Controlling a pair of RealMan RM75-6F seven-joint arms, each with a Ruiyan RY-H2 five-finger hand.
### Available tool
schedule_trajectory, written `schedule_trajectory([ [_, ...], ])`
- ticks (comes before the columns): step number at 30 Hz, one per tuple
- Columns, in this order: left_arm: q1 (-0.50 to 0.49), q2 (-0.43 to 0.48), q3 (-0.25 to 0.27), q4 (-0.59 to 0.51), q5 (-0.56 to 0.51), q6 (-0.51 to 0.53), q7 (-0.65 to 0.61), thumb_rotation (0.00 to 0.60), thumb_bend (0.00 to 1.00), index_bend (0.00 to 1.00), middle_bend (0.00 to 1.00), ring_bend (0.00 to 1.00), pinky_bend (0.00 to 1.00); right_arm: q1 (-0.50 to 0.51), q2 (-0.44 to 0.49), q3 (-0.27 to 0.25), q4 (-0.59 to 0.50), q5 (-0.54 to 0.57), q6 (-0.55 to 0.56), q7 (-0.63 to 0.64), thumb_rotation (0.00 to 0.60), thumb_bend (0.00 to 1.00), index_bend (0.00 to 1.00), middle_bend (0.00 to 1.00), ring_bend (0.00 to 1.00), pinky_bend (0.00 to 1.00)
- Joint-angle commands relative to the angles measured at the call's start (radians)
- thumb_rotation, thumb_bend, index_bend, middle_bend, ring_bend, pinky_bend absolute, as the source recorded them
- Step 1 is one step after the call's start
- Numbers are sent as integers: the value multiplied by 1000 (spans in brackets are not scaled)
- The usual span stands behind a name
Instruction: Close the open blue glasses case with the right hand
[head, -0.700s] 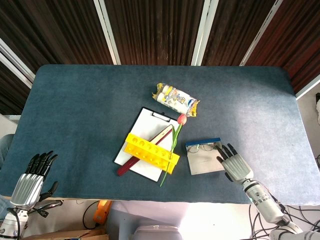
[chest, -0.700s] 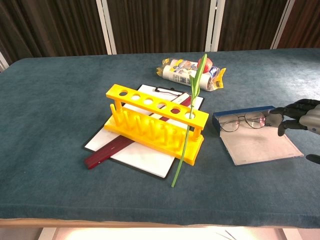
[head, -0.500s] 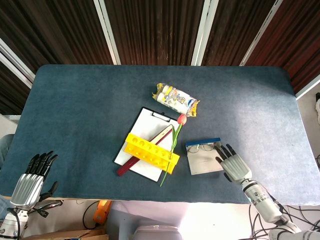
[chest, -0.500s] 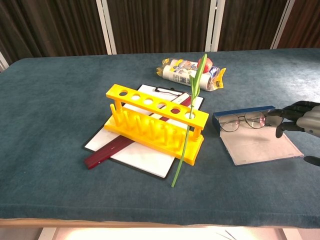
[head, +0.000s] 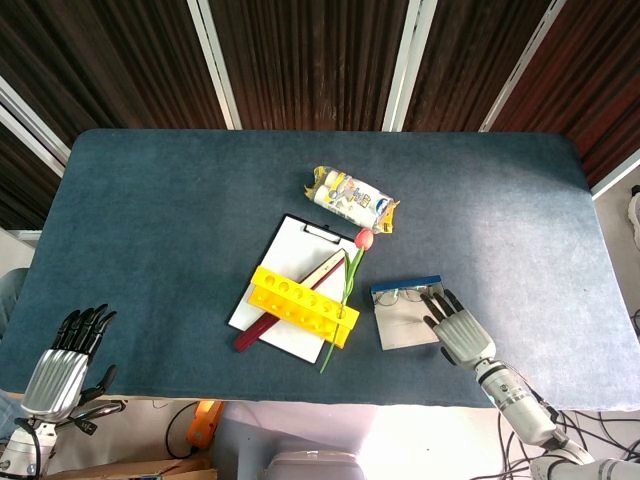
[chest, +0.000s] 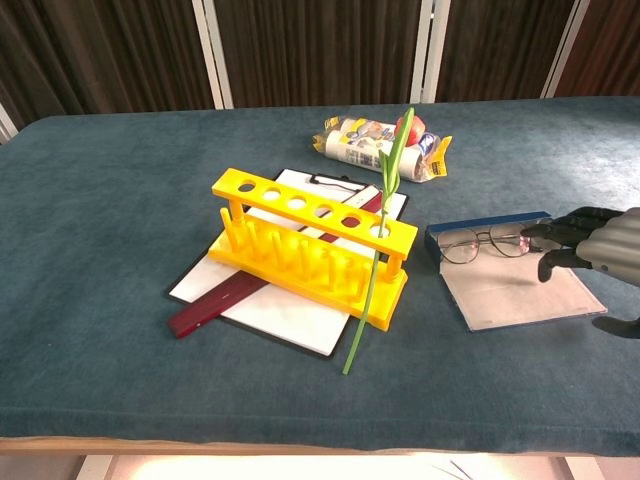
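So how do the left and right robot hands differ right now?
The left robot hand sits at the table's near left corner, away from every object; the right robot hand reaches over the open blue glasses case. Only the right one shows in the chest view. Both hold nothing, fingers extended.

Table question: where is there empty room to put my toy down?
The table is bare left of the clipboard and along the far edge behind the snack packet. It is crowded around the yellow rack, glasses case and right hand.
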Motion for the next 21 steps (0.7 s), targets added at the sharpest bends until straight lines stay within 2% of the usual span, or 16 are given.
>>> schedule_trajectory([
  [1,0,0,0,0,1,1,-1,600,359,0,0,0,14,4,-6,5,-4,13,-6,-19,600,477,410,0,0,0],
  [6,0,0,1,1,3,1,-1,600,361,0,0,0,15,11,-20,12,-6,41,-16,-59,600,473,415,0,0,0],
  [12,0,1,2,1,3,2,-4,600,359,0,0,0,15,14,-39,15,1,60,-12,-91,600,414,428,0,0,0],
  [21,1,2,2,2,6,5,-7,600,360,0,0,0,15,13,-61,21,11,76,3,-114,600,409,521,0,0,0],
])
